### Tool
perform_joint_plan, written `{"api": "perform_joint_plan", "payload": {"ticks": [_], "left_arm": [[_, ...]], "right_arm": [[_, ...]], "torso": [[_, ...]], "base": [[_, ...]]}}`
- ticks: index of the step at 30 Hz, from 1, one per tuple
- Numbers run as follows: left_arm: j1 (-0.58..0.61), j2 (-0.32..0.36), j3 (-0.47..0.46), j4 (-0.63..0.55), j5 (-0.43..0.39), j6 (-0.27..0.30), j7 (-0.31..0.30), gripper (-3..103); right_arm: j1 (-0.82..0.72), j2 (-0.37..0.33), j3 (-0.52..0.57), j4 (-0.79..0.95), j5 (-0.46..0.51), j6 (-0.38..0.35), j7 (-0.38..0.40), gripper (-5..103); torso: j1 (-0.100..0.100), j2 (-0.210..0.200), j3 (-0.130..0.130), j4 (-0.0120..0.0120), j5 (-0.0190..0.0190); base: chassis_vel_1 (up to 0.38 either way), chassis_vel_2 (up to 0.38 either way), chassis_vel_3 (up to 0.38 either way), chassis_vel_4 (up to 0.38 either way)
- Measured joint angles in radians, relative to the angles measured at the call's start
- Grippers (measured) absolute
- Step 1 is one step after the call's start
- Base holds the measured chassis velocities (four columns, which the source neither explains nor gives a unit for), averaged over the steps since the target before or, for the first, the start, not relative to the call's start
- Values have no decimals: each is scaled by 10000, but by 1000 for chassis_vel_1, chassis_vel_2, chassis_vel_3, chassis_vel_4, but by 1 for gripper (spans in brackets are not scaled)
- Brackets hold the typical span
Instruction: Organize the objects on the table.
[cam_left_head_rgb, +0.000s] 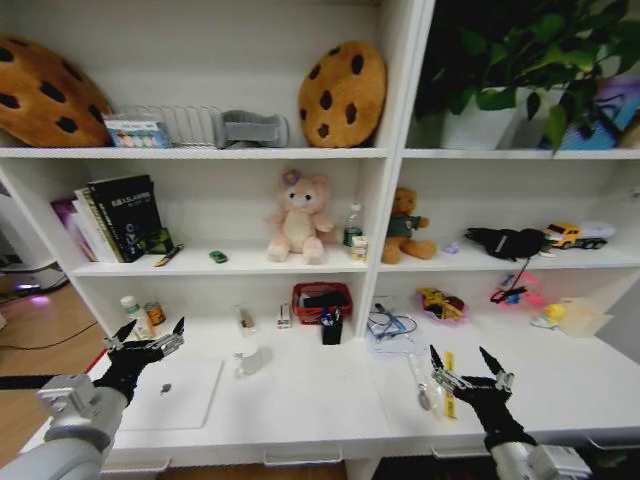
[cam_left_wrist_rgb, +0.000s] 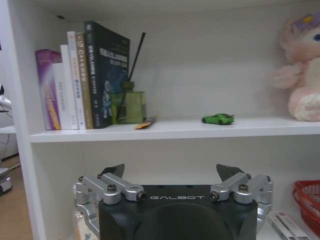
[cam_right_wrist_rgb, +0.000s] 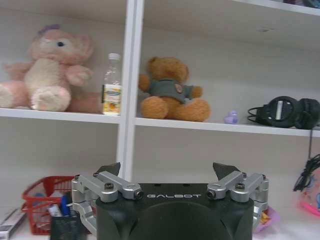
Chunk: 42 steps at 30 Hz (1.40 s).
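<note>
Both end effectors released, empty: left end effector (cam_left_head_rgb: 150, 337) above laptop (cam_left_head_rgb: 180, 393), right end effector (cam_left_head_rgb: 466, 365) above spoon (cam_left_head_rgb: 421, 385). You're pre-grasp; probably choose target, descend.

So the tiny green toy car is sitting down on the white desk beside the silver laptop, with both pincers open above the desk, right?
Not quite. The tiny green toy car sits on the middle shelf right of the books, as the left wrist view shows.
</note>
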Motion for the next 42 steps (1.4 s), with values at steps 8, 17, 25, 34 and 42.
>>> {"api": "perform_joint_plan", "payload": {"ticks": [8,17,25,34,42], "left_arm": [[-1,1,-2,0,0,0,-7,100],[-1,2,-1,1,0,0,-7,100],[0,1,-1,1,0,0,-9,100],[0,0,0,-1,0,0,3,100],[0,1,0,-1,0,0,2,100]], "right_arm": [[2,-2,-2,-3,2,0,-1,100],[-2,0,-2,-1,1,3,0,100],[2,-3,0,-2,1,2,0,100],[2,-2,2,-2,0,0,2,100],[2,-2,1,-2,1,0,2,100]], "torso": [[5,-3,2,1,12],[-3,3,-3,-5,3],[4,-3,3,3,6],[0,-2,1,2,0],[1,-2,1,1,0]], "base": [[364,375,-376,-361],[287,263,-257,-281],[19,-6,22,-10],[-29,-30,19,20],[13,5,-5,-3]]}}
